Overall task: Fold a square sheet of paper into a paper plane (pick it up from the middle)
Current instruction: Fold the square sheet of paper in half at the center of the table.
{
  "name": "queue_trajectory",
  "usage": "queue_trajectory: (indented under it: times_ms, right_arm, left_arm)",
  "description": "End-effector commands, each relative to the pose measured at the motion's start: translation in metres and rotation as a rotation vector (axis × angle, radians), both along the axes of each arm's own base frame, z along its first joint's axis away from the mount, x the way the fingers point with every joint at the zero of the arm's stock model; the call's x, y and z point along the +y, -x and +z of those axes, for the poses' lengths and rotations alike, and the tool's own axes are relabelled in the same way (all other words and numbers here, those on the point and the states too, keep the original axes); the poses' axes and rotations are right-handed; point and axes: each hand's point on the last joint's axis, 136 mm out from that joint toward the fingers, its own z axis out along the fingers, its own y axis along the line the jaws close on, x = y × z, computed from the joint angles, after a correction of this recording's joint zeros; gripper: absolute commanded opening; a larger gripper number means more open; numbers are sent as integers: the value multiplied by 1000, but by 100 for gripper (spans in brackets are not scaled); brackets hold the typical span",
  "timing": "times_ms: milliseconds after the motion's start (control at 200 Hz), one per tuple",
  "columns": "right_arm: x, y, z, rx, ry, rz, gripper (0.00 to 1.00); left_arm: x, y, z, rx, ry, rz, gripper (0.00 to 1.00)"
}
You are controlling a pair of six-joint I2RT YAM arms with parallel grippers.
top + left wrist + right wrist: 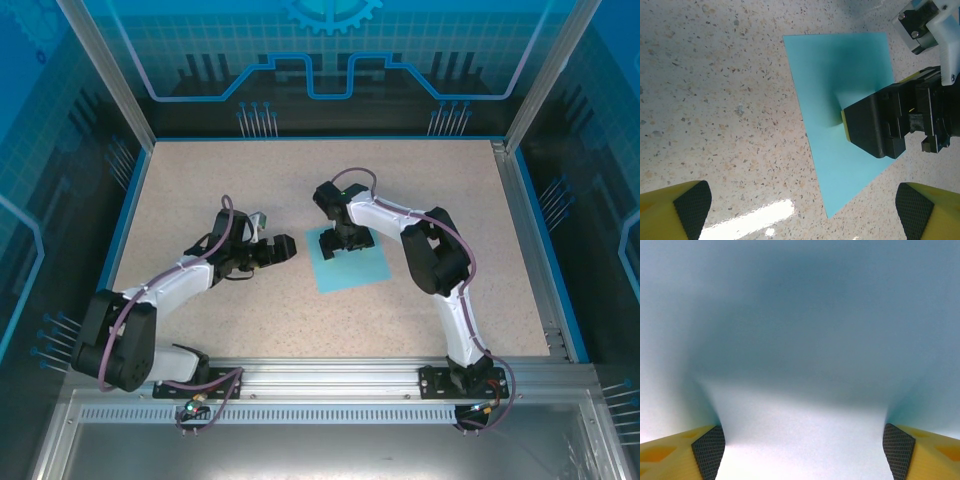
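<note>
The square sheet of paper (352, 268) is light blue and lies flat on the speckled table, just right of centre. My right gripper (338, 243) points straight down onto its middle. In the right wrist view its jaws stand wide apart, the black pads (707, 452) press on the sheet (800, 340), and the gripper's shadow falls on the paper between them. My left gripper (285, 247) is open and empty, hovering just left of the sheet. In the left wrist view the sheet (840, 75) lies ahead with the right gripper (875, 127) standing on it.
The table (200, 190) is beige and speckled, with a blue rim and metal frame posts at its corners. A metal rail (330, 375) along the near edge carries both arm bases. Bare table lies between my left gripper (802, 210) and the sheet.
</note>
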Motion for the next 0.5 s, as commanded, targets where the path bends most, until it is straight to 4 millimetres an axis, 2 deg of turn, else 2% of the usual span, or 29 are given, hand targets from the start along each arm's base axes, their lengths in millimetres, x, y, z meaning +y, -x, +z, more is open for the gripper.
queue_trajectory:
  times_ms: [0, 90, 295, 495]
  right_arm:
    - [-5, 13, -11, 68, 57, 10, 88]
    - [-7, 13, -17, 74, 66, 7, 91]
    - [9, 21, -30, 107, 27, 42, 96]
    - [-5, 33, -54, 151, 73, 20, 96]
  left_arm:
    - [-6, -6, 9, -6, 48, 0, 99]
    - [-5, -8, 8, -8, 47, 9, 99]
    - [-5, -4, 4, 3, 49, 7, 99]
    - [-5, -4, 1, 11, 46, 7, 99]
